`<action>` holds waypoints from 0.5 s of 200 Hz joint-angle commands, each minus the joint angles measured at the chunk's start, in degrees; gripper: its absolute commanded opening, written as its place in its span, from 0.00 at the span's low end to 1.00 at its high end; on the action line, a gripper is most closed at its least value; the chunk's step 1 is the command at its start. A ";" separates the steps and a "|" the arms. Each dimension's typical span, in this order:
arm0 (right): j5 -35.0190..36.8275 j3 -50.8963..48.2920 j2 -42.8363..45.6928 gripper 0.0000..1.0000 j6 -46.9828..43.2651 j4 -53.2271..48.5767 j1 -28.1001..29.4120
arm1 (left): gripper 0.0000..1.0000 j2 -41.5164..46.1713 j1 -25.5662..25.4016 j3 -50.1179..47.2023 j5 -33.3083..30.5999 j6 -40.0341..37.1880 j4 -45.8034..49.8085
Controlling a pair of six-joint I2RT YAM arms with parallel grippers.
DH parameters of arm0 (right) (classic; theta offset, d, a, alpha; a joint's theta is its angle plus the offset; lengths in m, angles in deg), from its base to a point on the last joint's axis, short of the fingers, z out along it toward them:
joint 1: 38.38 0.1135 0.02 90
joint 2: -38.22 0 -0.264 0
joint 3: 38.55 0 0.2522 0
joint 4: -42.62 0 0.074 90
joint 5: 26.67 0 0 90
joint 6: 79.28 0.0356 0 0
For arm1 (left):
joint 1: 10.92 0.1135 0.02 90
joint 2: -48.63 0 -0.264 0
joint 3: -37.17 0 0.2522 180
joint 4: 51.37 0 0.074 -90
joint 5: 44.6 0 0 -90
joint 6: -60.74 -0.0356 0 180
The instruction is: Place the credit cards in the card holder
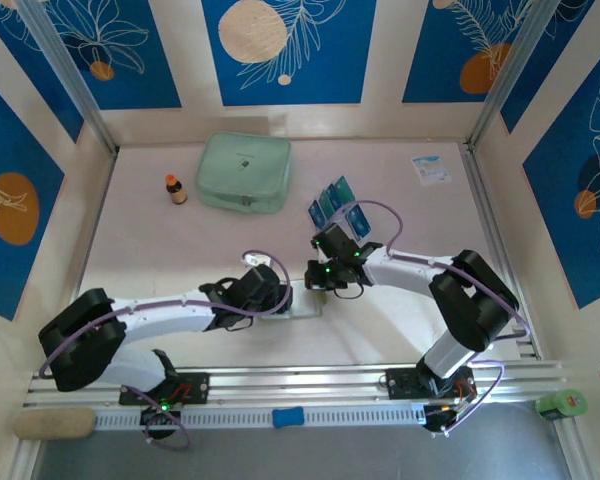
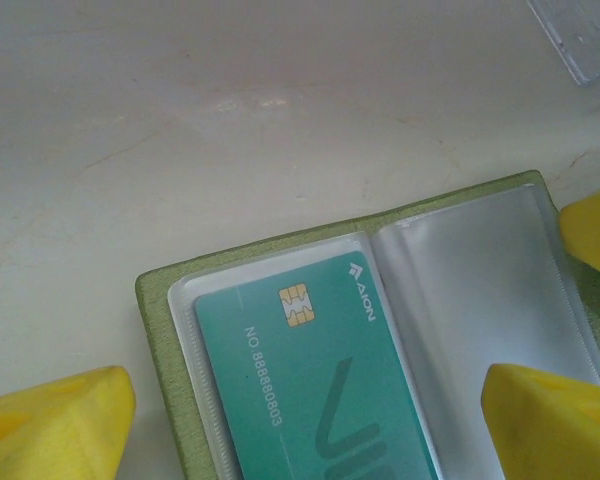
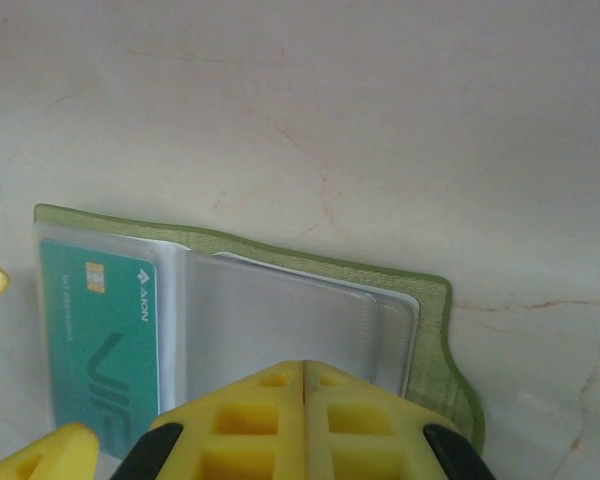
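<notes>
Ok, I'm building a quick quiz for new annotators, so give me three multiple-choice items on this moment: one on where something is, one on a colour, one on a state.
1. Where is the teal AION card?
A. tucked in a clear sleeve of the card holder
B. standing on edge outside it
C. face down on top of it

2. What colour is the card holder's cover?
A. red
B. olive green
C. black

3. How does the right gripper stand?
A. fingers spread wide
B. half open
C. fingers pressed together

Key: 1 A, the sleeve's edge wraps around the card; 2 B, a green rim frames the sleeves; 3 C, the yellow fingers meet with no gap.
</notes>
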 commanded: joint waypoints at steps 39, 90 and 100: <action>-4.44 0.32 -3.32 0.00 -1.45 2.16 -0.26 | 0.90 -1.42 -0.97 0.81 -1.16 0.27 -1.16; -7.87 -1.00 -5.64 0.00 1.13 5.94 0.52 | 0.90 -1.70 -1.01 0.35 -0.84 -0.09 -2.16; -7.92 -1.28 -5.54 0.00 1.61 6.51 0.71 | 0.90 -1.70 -1.05 0.35 -0.76 -0.17 -2.32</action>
